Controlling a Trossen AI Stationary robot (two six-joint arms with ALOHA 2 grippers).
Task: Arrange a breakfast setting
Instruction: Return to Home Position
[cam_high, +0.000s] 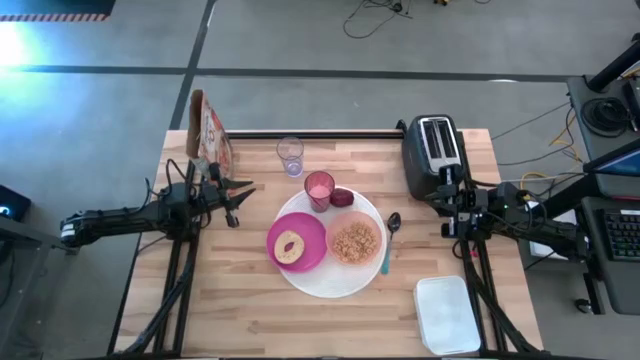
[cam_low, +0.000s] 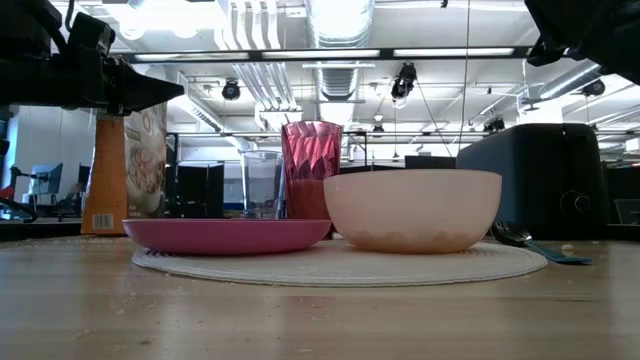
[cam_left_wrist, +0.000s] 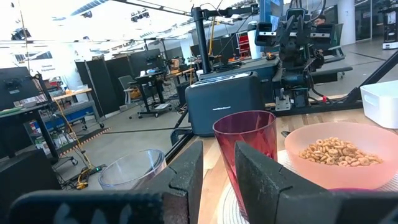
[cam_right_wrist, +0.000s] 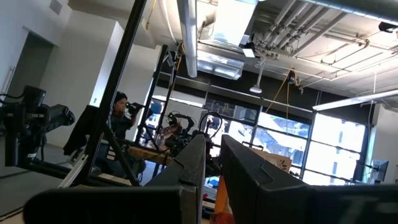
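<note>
Between the left claw (cam_high: 238, 203) and the right claw (cam_high: 450, 205), both hanging over opposite sides of the table (cam_high: 250, 320), lies the white plate (cam_high: 322, 285). Each claw's fingers are drawn close with only a narrow slit between them, and they grip nothing.

A toaster (cam_high: 432, 150) stands just beside the right claw, toward the table's back edge. A cereal box (cam_high: 208, 130) stands behind the left claw; in the low view the arm crosses its top. A white tub (cam_high: 447, 315) lies near the right claw, toward the front edge.

The magenta plate (cam_high: 310, 255) takes the half of the white plate nearer the left claw. The bowl (cam_high: 355, 241) sits just beside it on the half nearer the right claw. From table height its wall hides the cereal (cam_left_wrist: 339, 152) inside.

The tumbler (cam_high: 319, 188) stands straight ahead of the left claw, at the white plate's back rim. The glass (cam_high: 290, 155) stands past it, off the plate, and a finger covers one side of it in the left wrist view.

The bagel (cam_high: 290, 246) lies on the magenta plate and is hidden behind that plate's rim in the low view. The fruit (cam_high: 342, 197) touches the tumbler on the side toward the right claw and cannot be made out from table height. The spoon (cam_high: 390, 240) lies just off the white plate, between the bowl and the right claw.

The right wrist view looks up at the ceiling and catches a distant person (cam_right_wrist: 119, 109), the other arm and part of the cereal box.
</note>
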